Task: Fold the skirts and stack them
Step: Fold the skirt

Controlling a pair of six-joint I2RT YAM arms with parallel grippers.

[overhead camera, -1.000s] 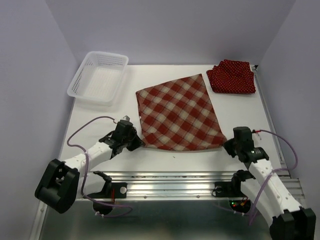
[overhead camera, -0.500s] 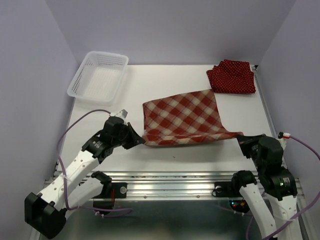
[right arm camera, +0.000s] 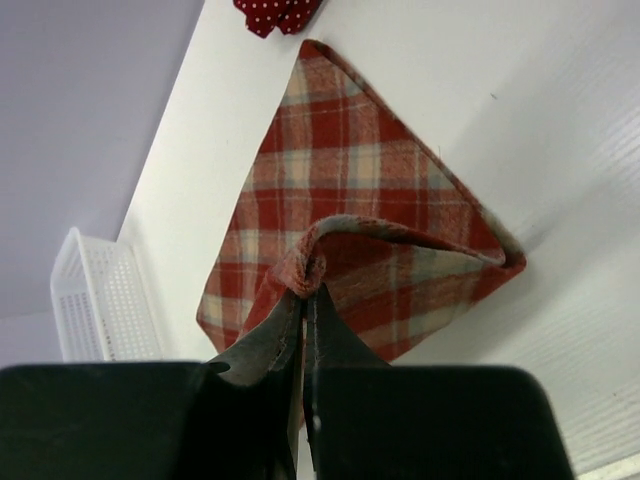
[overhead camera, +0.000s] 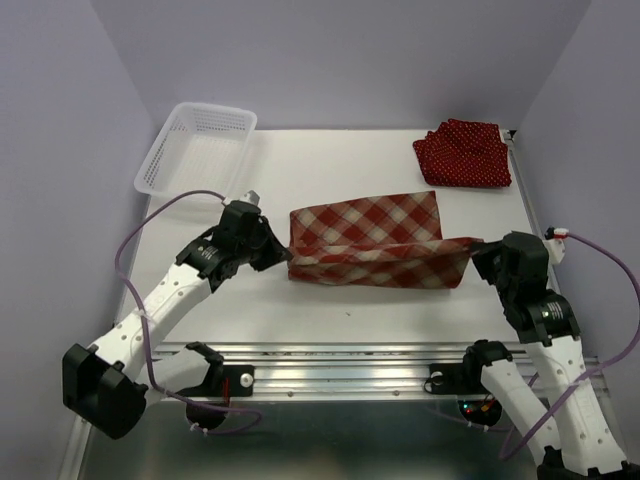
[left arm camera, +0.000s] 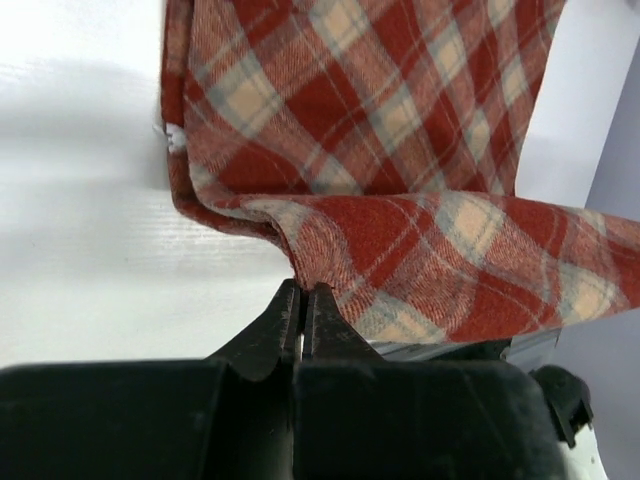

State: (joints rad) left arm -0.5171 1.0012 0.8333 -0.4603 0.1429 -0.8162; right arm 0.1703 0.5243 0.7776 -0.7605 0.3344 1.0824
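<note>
Gripping both near corners of the red-and-cream plaid cloth skirt (overhead camera: 368, 238), frame centre, with left pincer (overhead camera: 284, 256) and right pincer (overhead camera: 475, 253) closed tight. Lifted off the white table (overhead camera: 330, 170) since a moment ago and carried toward the upper frame; probably halfway through the fold.

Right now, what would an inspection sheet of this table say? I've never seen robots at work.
Surface: white table, no stains seen.
Job's things: plaid skirt half folded, its near edge lifted over the rest; dotted red skirts piled at the far right corner, count unclear.
Clutter: white mesh basket at far left, nothing seen inside.
Grippers: left pincer shut on the plaid skirt's left end; right pincer shut on its right end.
Cables: purple cables loop off both arms, apart from the cloth.
Surroundings: lilac walls; metal rail along the near edge.
</note>
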